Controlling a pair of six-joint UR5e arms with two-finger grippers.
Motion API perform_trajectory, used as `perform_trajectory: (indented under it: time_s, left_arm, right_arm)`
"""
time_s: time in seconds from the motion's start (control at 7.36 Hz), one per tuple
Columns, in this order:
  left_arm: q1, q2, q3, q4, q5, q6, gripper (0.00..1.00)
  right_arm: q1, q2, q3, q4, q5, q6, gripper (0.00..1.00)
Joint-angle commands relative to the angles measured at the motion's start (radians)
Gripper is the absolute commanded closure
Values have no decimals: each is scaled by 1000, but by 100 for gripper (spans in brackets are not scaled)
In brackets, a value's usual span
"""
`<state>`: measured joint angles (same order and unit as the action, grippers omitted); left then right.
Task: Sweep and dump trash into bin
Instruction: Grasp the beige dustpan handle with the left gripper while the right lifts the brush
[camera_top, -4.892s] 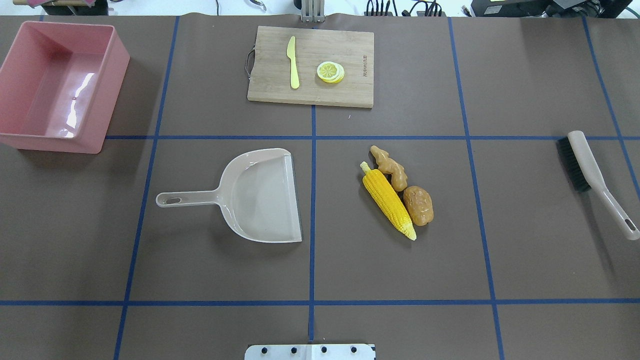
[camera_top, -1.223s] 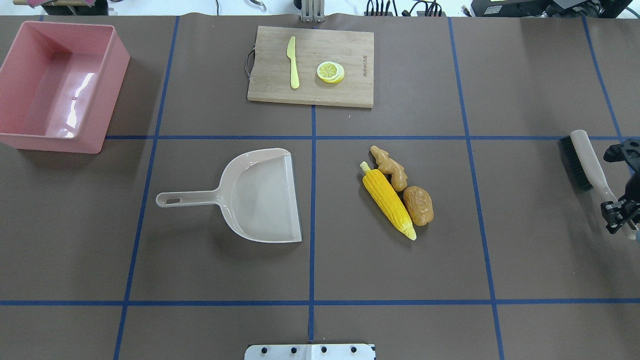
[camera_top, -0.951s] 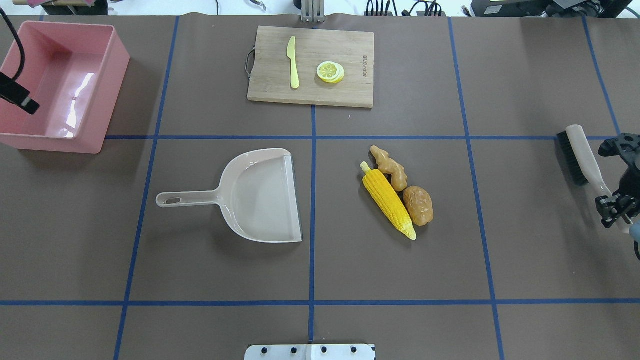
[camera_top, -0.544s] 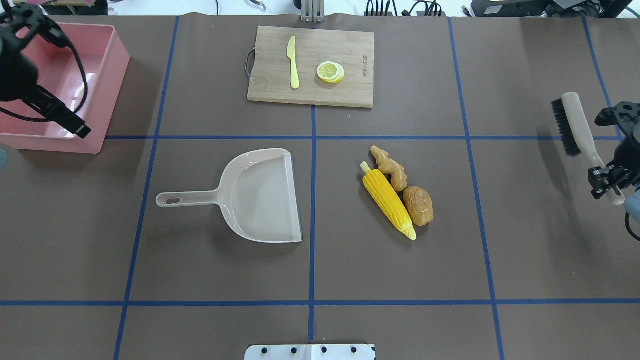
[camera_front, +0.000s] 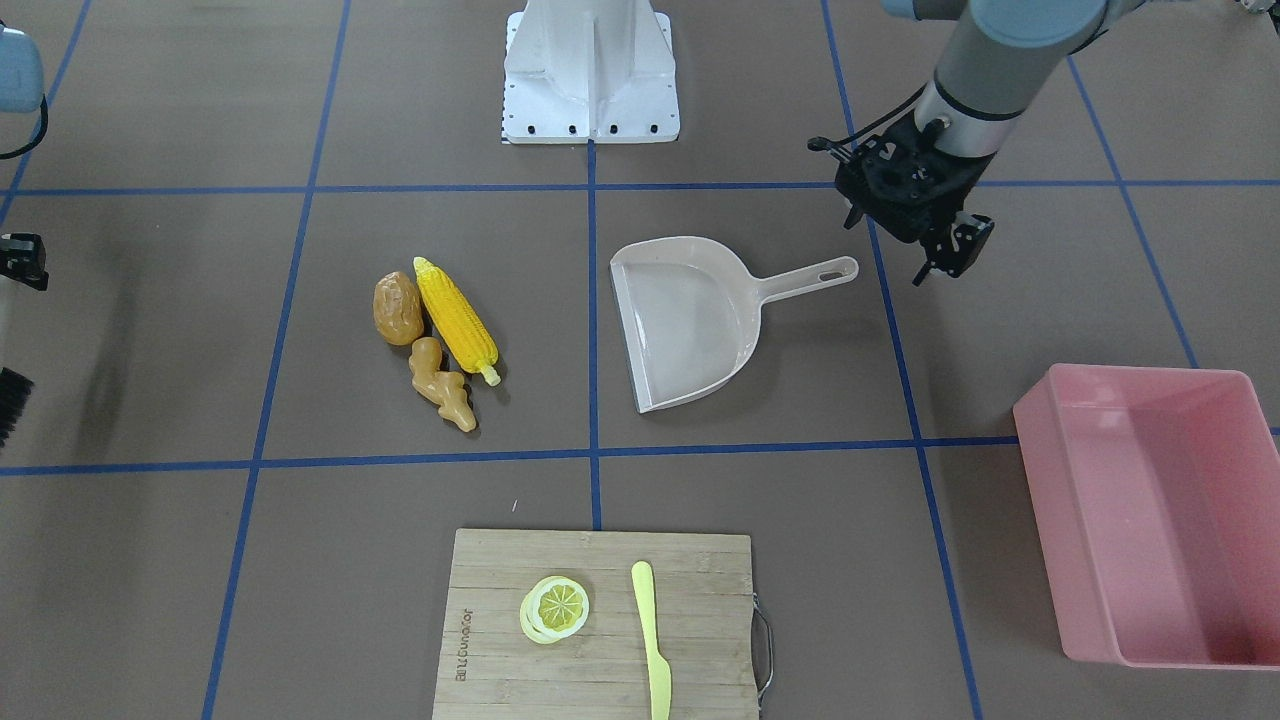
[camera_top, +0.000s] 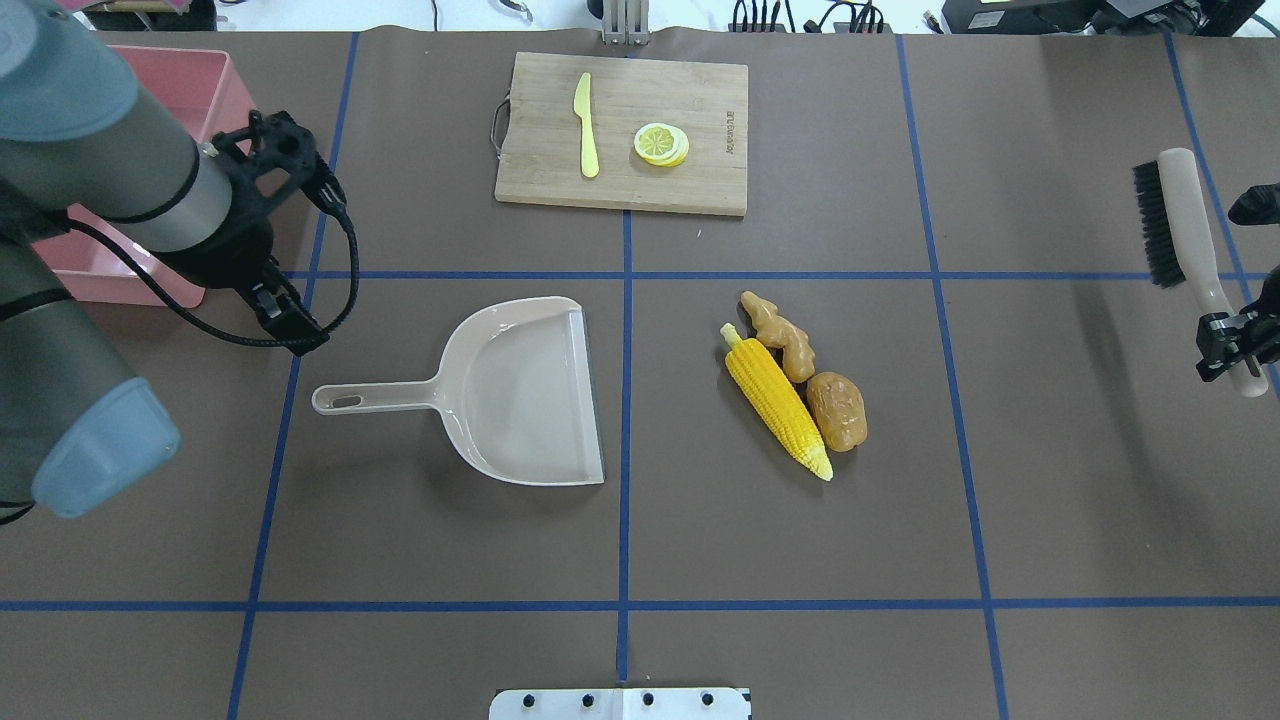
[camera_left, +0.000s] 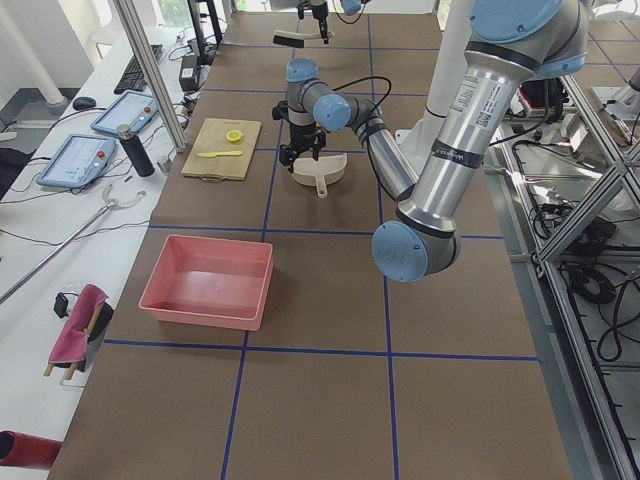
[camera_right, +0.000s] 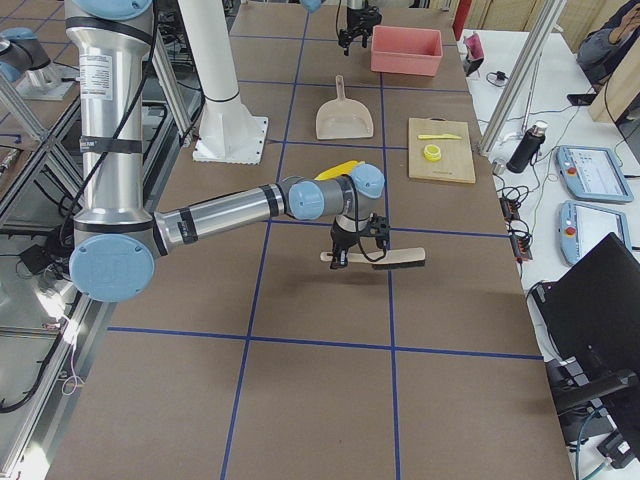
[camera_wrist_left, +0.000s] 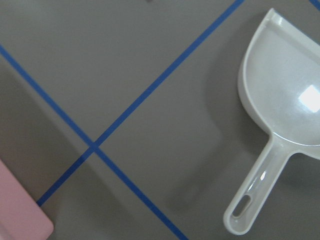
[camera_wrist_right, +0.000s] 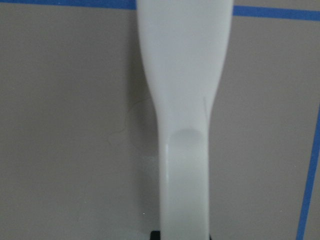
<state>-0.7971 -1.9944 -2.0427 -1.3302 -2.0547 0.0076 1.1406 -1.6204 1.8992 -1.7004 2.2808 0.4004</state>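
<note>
My right fingers (camera_top: 1210, 350) clamped the beige plastic black-bristled brush (camera_top: 1178, 215) above the brown blue-taped table (camera_top: 1050, 450); left gripper's (camera_top: 295, 330) gap, wide open.

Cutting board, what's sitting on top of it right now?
On the cutting board lie a pale yellow plastic knife and, apart from it, a yellow lemon slice. Nothing covers either one. Whatever is beneath the board itself is hidden.

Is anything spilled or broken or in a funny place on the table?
Nothing is spilled or broken. The corn cob, potato and ginger root lie loose on the table, not on the cutting board with the lemon slice.
</note>
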Motion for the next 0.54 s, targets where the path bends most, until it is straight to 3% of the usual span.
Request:
perform_trajectory:
  time_s: [0.0,0.41]
  left_arm:
    - [59,-7,-2,-50,80,185,2]
    - [88,0,105,-139,74,259,2]
  right_arm:
    - [37,-35,50,-1,32,17,100]
    - [33,51,32,2,74,2,100]
